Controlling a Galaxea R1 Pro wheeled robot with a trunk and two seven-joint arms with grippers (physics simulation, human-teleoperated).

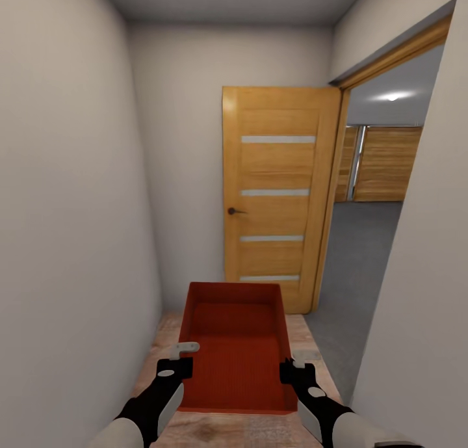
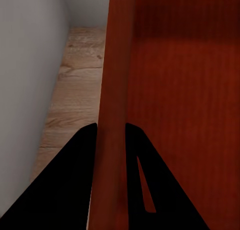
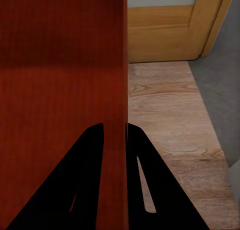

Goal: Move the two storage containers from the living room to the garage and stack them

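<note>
I hold one orange-red ribbed storage container level in front of me, above a light wood plank floor. My left gripper is shut on its left side wall, and my right gripper is shut on its right side wall. The left wrist view shows the container's wall pinched in the left gripper. In the right wrist view the container's wall runs between the black fingers of the right gripper. The bin is empty.
I stand in a narrow corridor with a pale wall close on the left and another on the right. Ahead, an orange wooden door with glass slits stands open. Right of it the doorway shows the garage's dark grey floor.
</note>
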